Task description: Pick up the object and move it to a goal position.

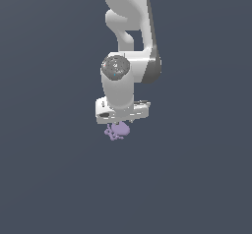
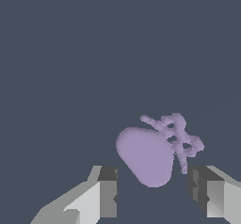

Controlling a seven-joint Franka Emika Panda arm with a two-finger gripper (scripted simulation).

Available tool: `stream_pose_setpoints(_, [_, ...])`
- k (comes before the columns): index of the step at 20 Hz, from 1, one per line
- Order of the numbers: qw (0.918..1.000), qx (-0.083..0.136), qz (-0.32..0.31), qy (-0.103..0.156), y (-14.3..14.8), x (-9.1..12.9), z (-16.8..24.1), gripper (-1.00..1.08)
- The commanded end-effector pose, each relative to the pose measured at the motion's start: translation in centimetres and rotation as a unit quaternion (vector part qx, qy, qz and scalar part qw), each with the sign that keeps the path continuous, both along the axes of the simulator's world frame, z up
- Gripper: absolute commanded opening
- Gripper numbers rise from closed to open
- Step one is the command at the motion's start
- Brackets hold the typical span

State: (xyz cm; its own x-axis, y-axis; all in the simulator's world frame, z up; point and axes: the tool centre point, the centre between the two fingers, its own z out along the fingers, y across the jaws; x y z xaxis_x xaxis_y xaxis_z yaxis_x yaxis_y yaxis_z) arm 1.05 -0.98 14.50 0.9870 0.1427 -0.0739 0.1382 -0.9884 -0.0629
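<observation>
Gripper (image 2: 153, 195) over the object (image 2: 146, 157) — jaws spread wide, the blob still ahead of the fingertips w/o visible contact — approach still under way; grasp, lift and carry to goal left.

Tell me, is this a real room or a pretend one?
Most likely a pretend one, a computer simulation. Everything around is one flat dark grey-blue surface with no walls or furniture. The smooth white robot arm and the small pale purple lumpy blob ahead of its open gripper look drawn.
</observation>
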Motion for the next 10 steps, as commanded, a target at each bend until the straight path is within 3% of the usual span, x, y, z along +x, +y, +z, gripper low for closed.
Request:
stream_pose_setpoints(1, [0.9997,0.012,0.017,0.013,-0.7,0.2,-0.7,0.28])
stream_pose_setpoints(10, [0.9922,0.073,0.085,0.054,-3.3,0.8,-3.5,0.28])
